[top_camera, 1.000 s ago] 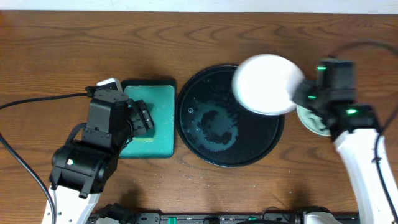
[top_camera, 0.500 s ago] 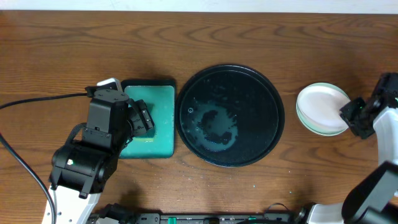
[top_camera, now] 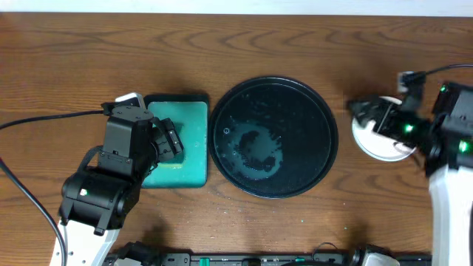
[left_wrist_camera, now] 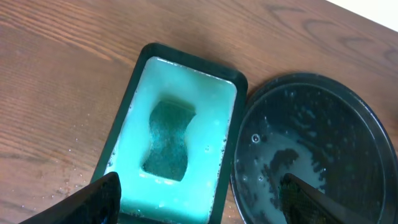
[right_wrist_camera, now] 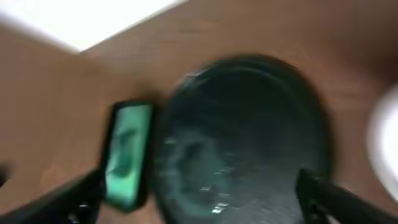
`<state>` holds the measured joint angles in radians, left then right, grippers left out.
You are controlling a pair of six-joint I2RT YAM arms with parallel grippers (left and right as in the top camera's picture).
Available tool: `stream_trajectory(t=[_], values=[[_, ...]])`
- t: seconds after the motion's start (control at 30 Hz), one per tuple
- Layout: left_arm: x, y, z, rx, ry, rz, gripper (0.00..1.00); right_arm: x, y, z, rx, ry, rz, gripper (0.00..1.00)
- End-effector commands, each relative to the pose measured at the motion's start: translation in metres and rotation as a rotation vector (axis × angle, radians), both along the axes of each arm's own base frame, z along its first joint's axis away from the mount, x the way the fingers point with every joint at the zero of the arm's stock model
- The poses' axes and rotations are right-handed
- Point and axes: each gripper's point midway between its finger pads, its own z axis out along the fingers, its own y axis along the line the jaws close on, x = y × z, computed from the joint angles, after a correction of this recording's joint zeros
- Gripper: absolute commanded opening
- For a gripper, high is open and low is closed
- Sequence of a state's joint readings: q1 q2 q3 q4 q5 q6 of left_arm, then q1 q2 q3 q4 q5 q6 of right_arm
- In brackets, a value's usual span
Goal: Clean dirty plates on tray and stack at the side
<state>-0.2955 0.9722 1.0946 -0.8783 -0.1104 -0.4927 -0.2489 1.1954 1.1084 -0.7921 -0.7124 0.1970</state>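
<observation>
Black tray [top_camera: 295, 103] at desk [top_camera: 74, 59] centre, wet teal smears on its floor. White plates [top_camera: 380, 146] stacked on desk just right of tray, not touching it; count unclear. Right end effector [top_camera: 367, 112] over stack's upper-left edge, fingers wide apart in blurred wrist view; contact with plates unclear. Left end effector [left_wrist_camera: 205, 199] above teal tray [top_camera: 177, 98], fingers apart, empty. Dark sponge [left_wrist_camera: 169, 140] lies in teal tray's liquid.

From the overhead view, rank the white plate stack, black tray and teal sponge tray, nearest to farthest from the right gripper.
1. White plate stack: directly beneath the right gripper, at the right.
2. Black tray: to its left, mid-table.
3. Teal sponge tray: at the far left.
</observation>
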Motion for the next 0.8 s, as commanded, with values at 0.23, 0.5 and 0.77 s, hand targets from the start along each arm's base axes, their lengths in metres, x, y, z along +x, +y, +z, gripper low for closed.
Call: stream_trajectory(t=[0.23, 0.5, 0.77], values=[[0.002, 0.001, 0.008, 0.003, -0.019, -0.001, 0.81, -0.072, 0.078, 0.083, 0.001, -0.327, 0.308, 0.99], [0.002, 0.001, 0.008, 0.003, -0.019, -0.002, 0.81, -0.083, 0.061, 0.072, -0.159, -0.362, 0.245, 0.99], [0.002, 0.001, 0.008, 0.002, -0.019, -0.001, 0.81, -0.074, 0.03, 0.021, -0.35, -0.514, 0.069, 0.99]])
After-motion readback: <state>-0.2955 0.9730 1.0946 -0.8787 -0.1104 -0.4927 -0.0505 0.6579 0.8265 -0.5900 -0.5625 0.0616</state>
